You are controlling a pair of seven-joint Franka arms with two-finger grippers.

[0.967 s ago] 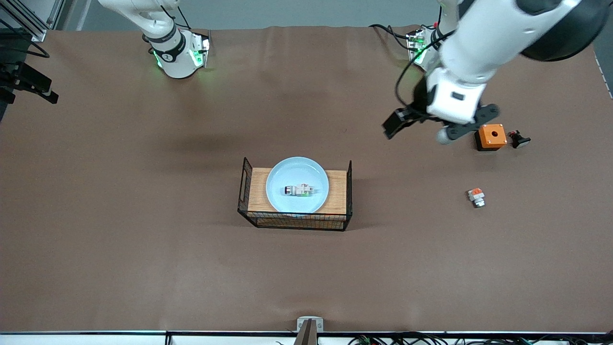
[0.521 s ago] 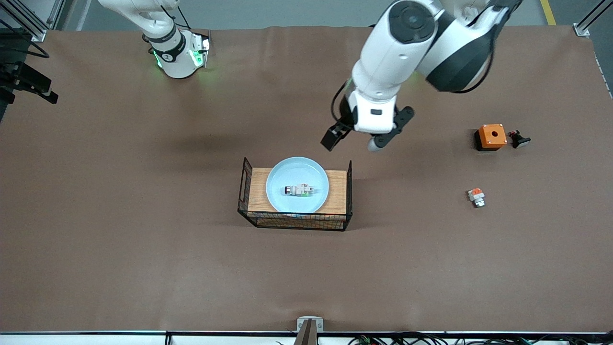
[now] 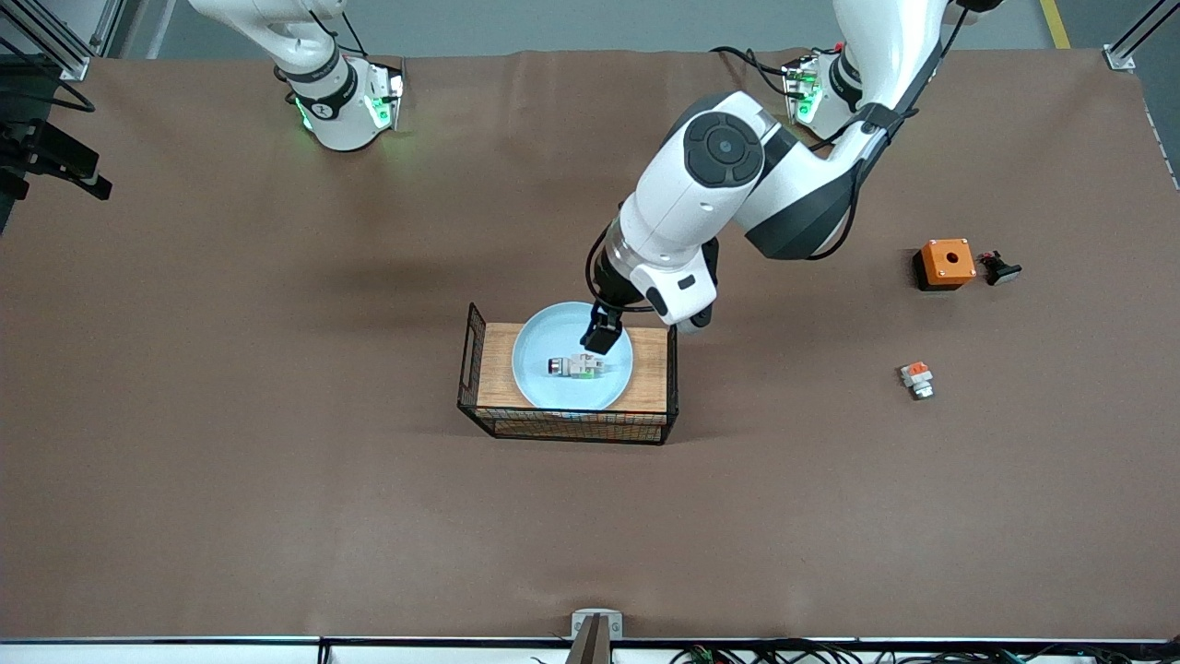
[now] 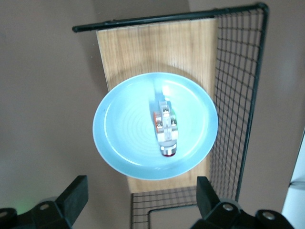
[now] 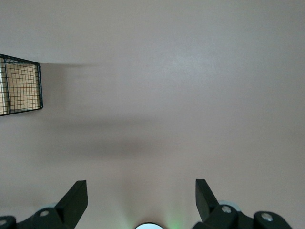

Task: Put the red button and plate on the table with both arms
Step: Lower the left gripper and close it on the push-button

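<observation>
Resting in plate (image 3: 539, 369): red button (image 3: 578, 366).

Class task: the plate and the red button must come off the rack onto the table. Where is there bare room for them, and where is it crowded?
Bare brown table runs from the wire rack toward the front camera and toward the right arm's end. It is crowded toward the left arm's end: orange-topped box, black button, small white block.

Robot lab: paper-covered table (image 3: 277, 461)
</observation>
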